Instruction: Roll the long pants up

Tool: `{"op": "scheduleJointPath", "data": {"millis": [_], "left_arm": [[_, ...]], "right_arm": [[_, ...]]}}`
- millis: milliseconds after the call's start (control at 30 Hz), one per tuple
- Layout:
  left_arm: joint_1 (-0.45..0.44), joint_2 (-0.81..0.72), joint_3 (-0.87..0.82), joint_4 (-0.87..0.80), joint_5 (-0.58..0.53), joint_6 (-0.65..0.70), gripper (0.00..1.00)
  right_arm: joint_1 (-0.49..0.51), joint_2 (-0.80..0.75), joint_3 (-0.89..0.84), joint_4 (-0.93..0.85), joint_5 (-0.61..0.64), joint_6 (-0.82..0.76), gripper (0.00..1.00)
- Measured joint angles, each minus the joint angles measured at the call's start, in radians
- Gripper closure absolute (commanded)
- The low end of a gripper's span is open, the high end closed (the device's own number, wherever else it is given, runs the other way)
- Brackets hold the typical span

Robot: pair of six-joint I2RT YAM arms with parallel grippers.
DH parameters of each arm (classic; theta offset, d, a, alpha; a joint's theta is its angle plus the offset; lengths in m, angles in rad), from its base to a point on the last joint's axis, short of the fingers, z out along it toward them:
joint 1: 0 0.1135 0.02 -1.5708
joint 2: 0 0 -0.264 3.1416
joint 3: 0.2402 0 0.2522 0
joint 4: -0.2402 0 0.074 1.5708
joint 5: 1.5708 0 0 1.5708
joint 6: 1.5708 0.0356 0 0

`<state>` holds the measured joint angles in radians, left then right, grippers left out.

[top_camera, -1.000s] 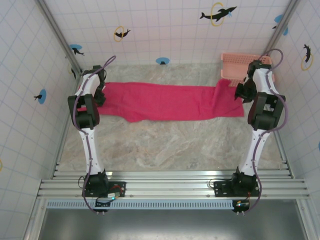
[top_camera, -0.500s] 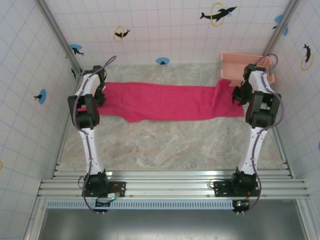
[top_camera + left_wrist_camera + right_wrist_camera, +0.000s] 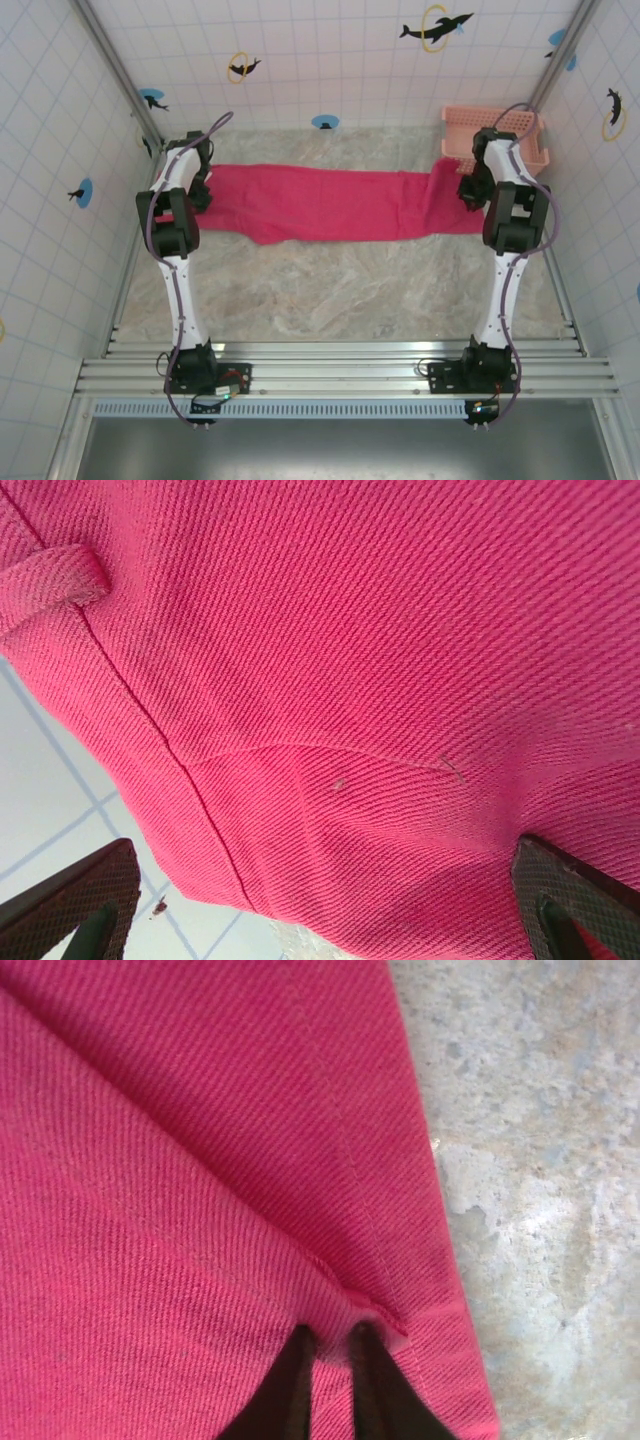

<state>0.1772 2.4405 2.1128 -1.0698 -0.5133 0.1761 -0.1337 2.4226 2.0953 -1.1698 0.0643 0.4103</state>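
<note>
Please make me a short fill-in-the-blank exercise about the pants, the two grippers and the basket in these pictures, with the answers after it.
1. The pants lie spread out, not yet ___.
2. The left gripper over them is ___.
3. The right gripper is ___ on a fold of them.
4. The basket stands in the far ___ corner.

Missing words: rolled; open; shut; right.

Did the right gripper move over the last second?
Yes: seen from above, the right gripper slid left relative to the pink basket, further over the long pants' end, and closed on the cloth.
</note>
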Motion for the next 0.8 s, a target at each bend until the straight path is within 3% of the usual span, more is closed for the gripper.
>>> {"op": "scheduleJointPath", "data": {"millis": [100, 533, 800], "left_arm": [[-0.002, 0.0, -0.001, 0.0, 0.0, 0.0, 0.03], [-0.003, 0.0, -0.002, 0.0, 0.0, 0.003, 0.03], [-0.003, 0.0, -0.002, 0.0, 0.0, 0.003, 0.03]], "right_arm": [[0.007, 0.001, 0.004, -0.006, 0.018, -0.003, 1.0], [0.006, -0.024, -0.021, -0.007, 0.075, -0.016, 1.0], [-0.011, -0.171, -0.084, -0.022, 0.092, -0.042, 1.0]]}}
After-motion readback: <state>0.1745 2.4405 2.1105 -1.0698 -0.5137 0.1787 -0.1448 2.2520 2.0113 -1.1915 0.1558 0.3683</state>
